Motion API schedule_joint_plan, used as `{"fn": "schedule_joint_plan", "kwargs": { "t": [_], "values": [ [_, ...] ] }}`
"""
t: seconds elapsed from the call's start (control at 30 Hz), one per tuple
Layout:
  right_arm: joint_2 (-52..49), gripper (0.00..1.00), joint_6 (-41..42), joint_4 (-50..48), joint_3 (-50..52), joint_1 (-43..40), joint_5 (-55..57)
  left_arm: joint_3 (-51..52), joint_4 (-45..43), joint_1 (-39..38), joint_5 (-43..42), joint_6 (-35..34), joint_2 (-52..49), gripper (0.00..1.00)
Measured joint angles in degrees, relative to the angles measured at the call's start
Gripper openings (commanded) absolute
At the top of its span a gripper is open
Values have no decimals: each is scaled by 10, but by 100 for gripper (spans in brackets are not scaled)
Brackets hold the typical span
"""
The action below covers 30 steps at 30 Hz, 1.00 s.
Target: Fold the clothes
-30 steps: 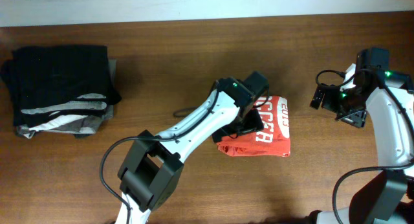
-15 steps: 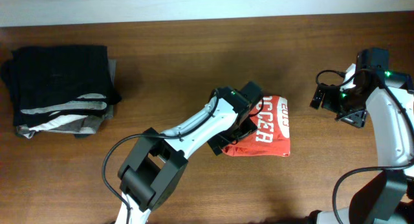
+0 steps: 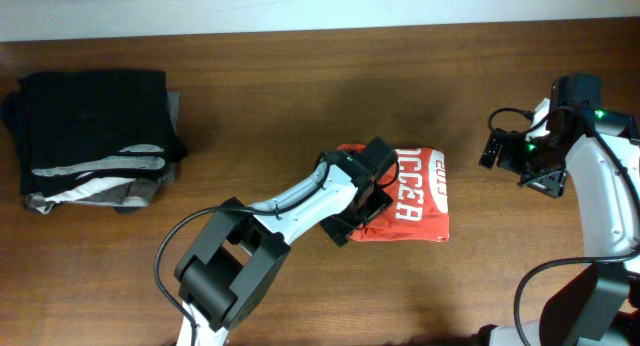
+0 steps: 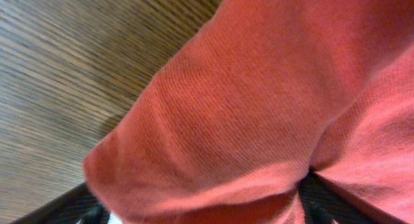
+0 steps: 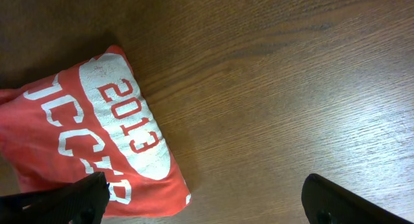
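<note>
Left wrist view: T-shirt [image 4: 246,88] fabric fills about two thirds of the frame. Only dark bits of the fingers [image 4: 317,214] poke in at the bottom edge, so the grip can't be read. Overhead: left gripper [image 3: 362,201] covers the T-shirt's left part and the lettering's first letters. Right wrist view: right gripper [image 5: 204,208] fingers clipped by the bottom edge, T-shirt clipped at the left. Folded stack [image 3: 95,191]: lower garments mostly buried under the black one.

Bench [image 3: 250,96]: 1 dark brown wooden top with fine grain running from 9 o'clock to 3 o'clock, filling nearly the whole overhead view. Surface matte, with no visible scratches or stains. At 12 o'clock a pale, off-white strip [image 3: 300,6] borders the far edge; whether it is wall or floor cannot be told. Lighting even, shadows soft and short. A faint sheen lightens the wood toward 4 o'clock in the right wrist view.
</note>
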<state>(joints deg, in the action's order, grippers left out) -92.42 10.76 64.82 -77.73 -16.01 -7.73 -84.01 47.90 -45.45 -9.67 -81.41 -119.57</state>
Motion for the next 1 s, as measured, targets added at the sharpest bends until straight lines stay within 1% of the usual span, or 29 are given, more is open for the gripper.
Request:
{"fn": "schedule_joint_plan", "kwargs": {
  "t": [0.17, 0.27, 0.57, 0.77, 1.0],
  "values": [
    [0, 99, 0, 0, 0, 0, 0, 4, -9, 0, -4, -1, 1, 63],
    [0, 99, 0, 0, 0, 0, 0, 5, -9, 0, -5, 1, 2, 57],
    [0, 99, 0, 0, 0, 0, 0, 6, 1, 0, 9, 31, 3, 55],
    [0, 99, 0, 0, 0, 0, 0, 7, 7, -2, 26, 69, 5, 55],
    [0, 99, 0, 0, 0, 0, 0, 7, 5, -3, 31, 82, 5, 55]
  ]
}}
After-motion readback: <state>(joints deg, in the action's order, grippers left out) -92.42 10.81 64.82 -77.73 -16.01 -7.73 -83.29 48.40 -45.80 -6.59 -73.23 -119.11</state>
